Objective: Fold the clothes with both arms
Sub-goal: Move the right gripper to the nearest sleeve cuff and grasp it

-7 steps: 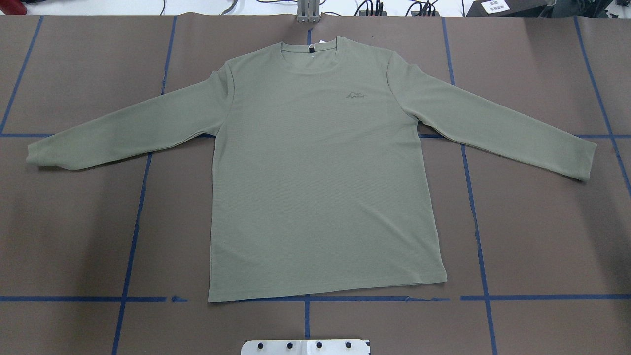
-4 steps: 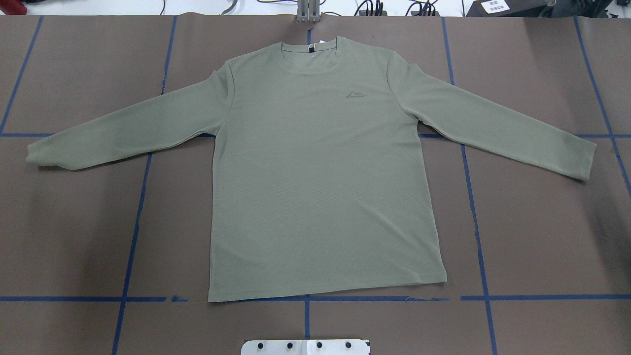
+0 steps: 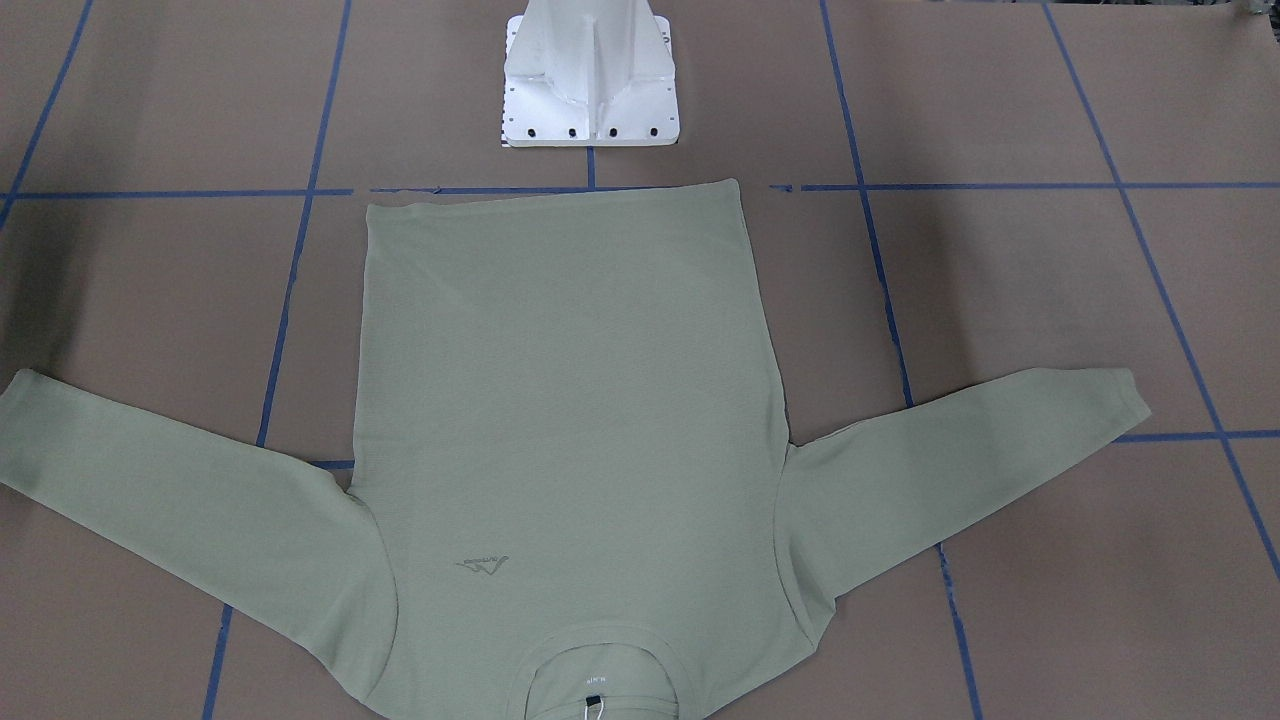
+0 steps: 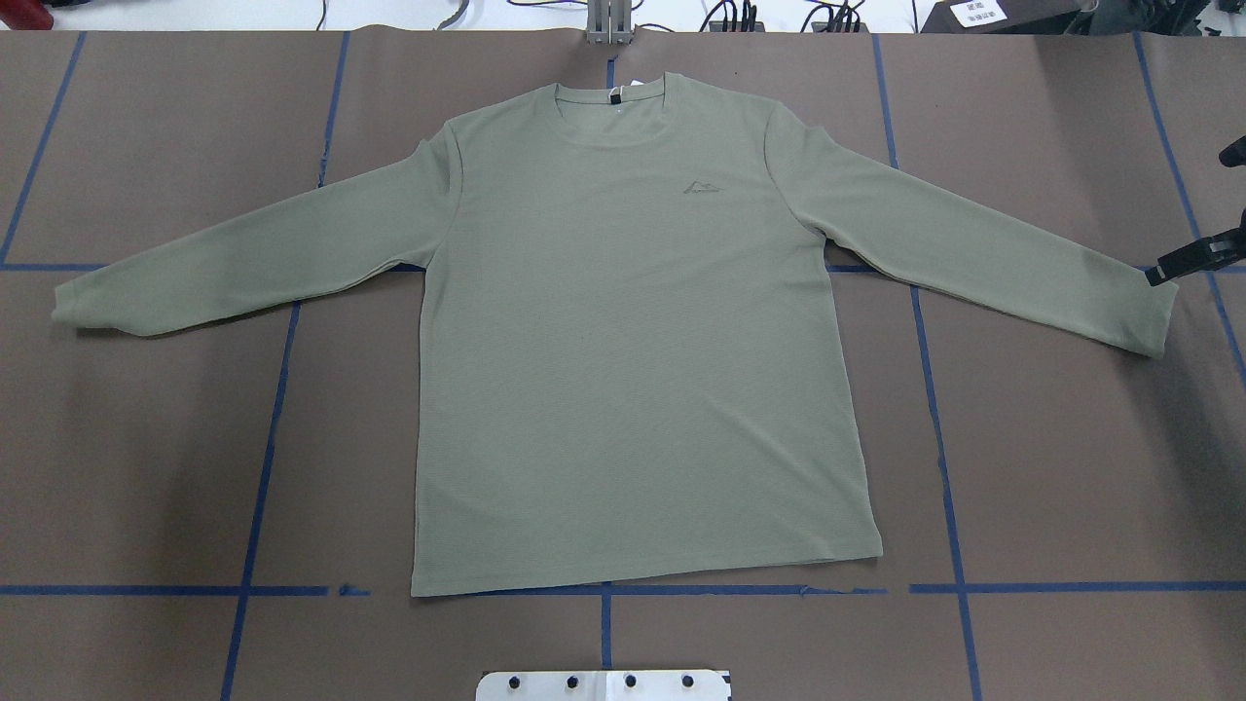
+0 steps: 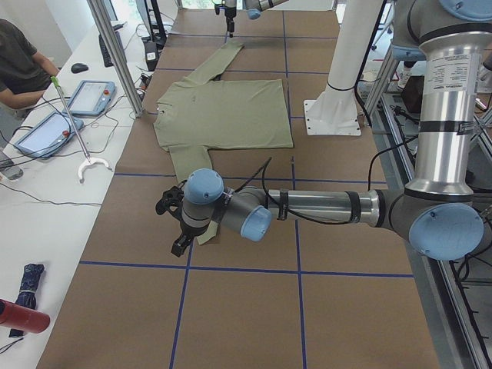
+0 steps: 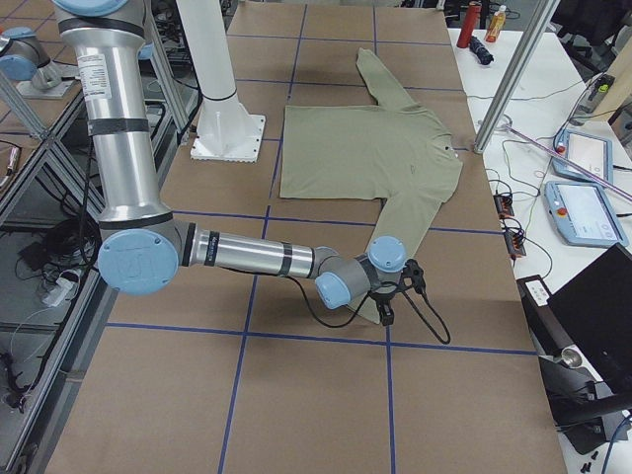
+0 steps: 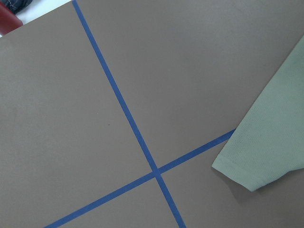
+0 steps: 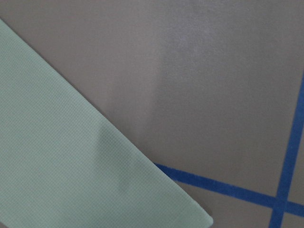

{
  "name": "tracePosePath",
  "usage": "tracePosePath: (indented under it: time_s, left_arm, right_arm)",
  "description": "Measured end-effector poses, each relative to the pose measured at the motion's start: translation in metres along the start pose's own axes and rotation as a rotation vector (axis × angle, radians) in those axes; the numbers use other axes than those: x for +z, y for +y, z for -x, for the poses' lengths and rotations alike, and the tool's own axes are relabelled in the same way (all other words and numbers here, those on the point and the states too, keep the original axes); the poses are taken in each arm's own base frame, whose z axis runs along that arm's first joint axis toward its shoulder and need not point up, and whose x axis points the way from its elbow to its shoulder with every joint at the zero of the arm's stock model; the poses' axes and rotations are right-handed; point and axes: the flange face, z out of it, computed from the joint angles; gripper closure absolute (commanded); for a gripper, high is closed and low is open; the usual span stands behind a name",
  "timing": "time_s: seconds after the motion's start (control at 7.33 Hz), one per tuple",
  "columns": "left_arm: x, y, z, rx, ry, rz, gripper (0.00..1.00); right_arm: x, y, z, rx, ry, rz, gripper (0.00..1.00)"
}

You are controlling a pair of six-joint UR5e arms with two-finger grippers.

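Shirt point(image 4: 633, 341) lies flat, face up: collar toward table's point(image 4: 146, 467) far edge, hem toward robot, sleeves spread sideways. The left gripper point(image 5: 174, 224) and the right gripper point(image 4: 1197, 255) are open.

The shirt point(image 4: 623, 370) is soft green all over. The table point(image 4: 146, 467) is brown with blue lines point(image 4: 1071, 587) crossing it.

The overhead camera is looking forward and down from behind the robot and the front camera is facing back, both taking in all or most of the shirt point(image 4: 623, 341), the counter point(image 4: 146, 467) and the white base point(image 3: 590, 90). The side cameras are looking along the counter from opposite ends. Each wrist camera is hovering close, the left over a cuff point(image 7: 259, 166) and blue tape point(image 7: 123, 109), the right nearer still over the other cuff point(image 8: 156, 190).
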Motion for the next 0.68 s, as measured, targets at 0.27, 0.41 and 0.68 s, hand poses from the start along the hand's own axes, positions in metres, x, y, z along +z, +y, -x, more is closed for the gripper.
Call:
tracePosePath:
  time_s: [0.27,0.41,0.68]
  left_arm:
    - [-0.001,-0.001,-0.001,0.002,0.001,-0.004,0.00]
    - [-0.001,-0.001,-0.001,0.004,0.001,-0.005,0.00]
    - [-0.001,-0.001,-0.001,0.007,0.002,-0.006,0.00]
  right_arm:
    - [0.022,0.001,0.016,0.030,-0.005,0.018,0.00]
    - [0.026,0.007,0.017,0.047,-0.011,0.029,0.00]
    - [0.031,0.028,0.009,0.072,-0.009,0.050,0.00]
